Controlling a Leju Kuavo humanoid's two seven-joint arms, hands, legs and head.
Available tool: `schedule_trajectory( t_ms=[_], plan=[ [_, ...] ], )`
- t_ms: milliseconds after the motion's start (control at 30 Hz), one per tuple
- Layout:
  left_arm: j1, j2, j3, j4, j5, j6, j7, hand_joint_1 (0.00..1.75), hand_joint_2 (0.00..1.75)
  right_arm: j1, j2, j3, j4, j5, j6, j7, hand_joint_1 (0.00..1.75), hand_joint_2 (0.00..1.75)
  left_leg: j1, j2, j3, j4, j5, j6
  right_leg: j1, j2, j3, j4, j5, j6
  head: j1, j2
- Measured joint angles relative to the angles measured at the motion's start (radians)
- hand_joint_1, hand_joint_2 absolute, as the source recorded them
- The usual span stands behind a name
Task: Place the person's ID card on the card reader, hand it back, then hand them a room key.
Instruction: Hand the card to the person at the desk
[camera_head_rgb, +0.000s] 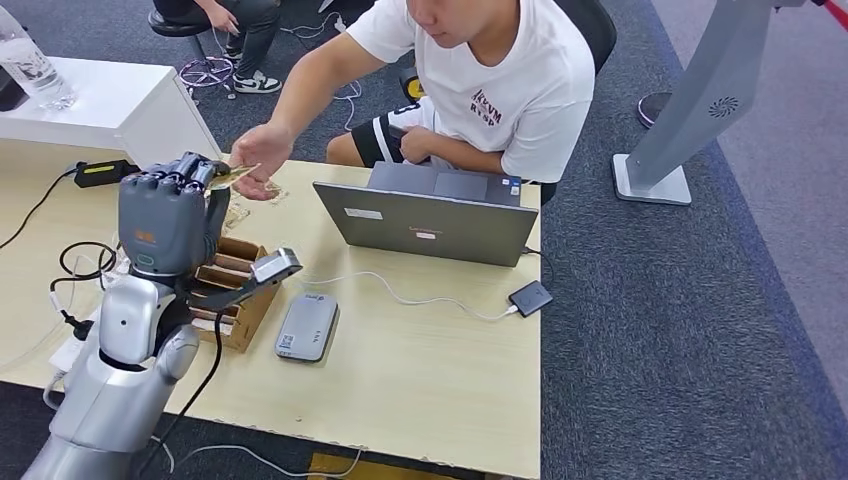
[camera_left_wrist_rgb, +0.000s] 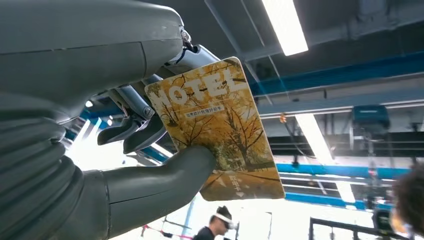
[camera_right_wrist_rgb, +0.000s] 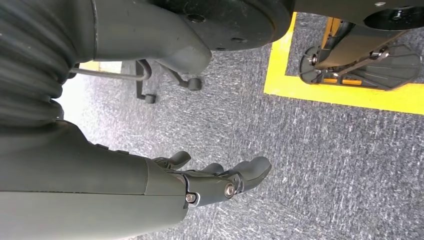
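While pinching the room key (camera_left_wrist_rgb: 216, 131), left hand (camera_head_rgb: 170, 212) beside the person's hand (camera_head_rgb: 262, 152); right hand (camera_right_wrist_rgb: 220, 181) empty, fingers apart.

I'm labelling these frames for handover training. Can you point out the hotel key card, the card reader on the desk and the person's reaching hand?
Yellow autumn-print hotel key card (camera_left_wrist_rgb: 215, 130): left wrist view, centre of printed face.
Flat grey rectangular card reader (camera_head_rgb: 307, 326): head view, middle of top.
Person's outstretched hand (camera_head_rgb: 260, 152): head view, back of hand.
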Motion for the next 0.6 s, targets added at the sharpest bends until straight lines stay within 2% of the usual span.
schedule_trajectory(
  t_ms=[167, 433, 567, 600],
  plan=[
    [-0.071, 0.018, 0.058, 0.095, 0.005, -0.005, 0.0, 1.75, 1.75, 0.0, 0.0, 0.003, 0.0, 0.012, 0.002, 0.004, 0.0, 1.75, 0.0, 0.001, 0.0, 0.0, 0.0, 0.0, 0.0, 0.001, 0.0, 0.0, 0.0, 0.0, 0.0, 0.0],
    [-0.088, 0.025, 0.081, 0.15, 0.009, -0.007, 0.008, 1.75, 1.75, -0.001, 0.0, 0.006, 0.001, 0.013, 0.003, 0.004, 0.0, 1.75, 0.0, 0.001, -0.001, 0.0, 0.0, 0.0, 0.0, 0.001, -0.001, 0.0, 0.0, 0.0, 0.0, 0.0],
    [-0.084, 0.029, 0.09, 0.164, 0.015, -0.004, 0.012, 0.0, 1.75, 0.0, 0.0, 0.006, 0.001, 0.013, 0.003, 0.004, 0.0, 1.75, 0.0, 0.001, -0.001, 0.0, 0.0, 0.0, 0.0, 0.001, -0.001, 0.0, 0.0, 0.0, 0.0, 0.0],
    [-0.082, 0.03, 0.092, 0.166, 0.016, -0.001, 0.013, 0.0, 1.75, 0.0, 0.0, 0.006, 0.001, 0.013, 0.003, 0.004, 0.0, 1.75, 0.0, 0.001, -0.001, 0.0, 0.0, 0.0, 0.0, 0.0, -0.001, 0.0, 0.0, 0.0, 0.0, 0.0]
  ],
)
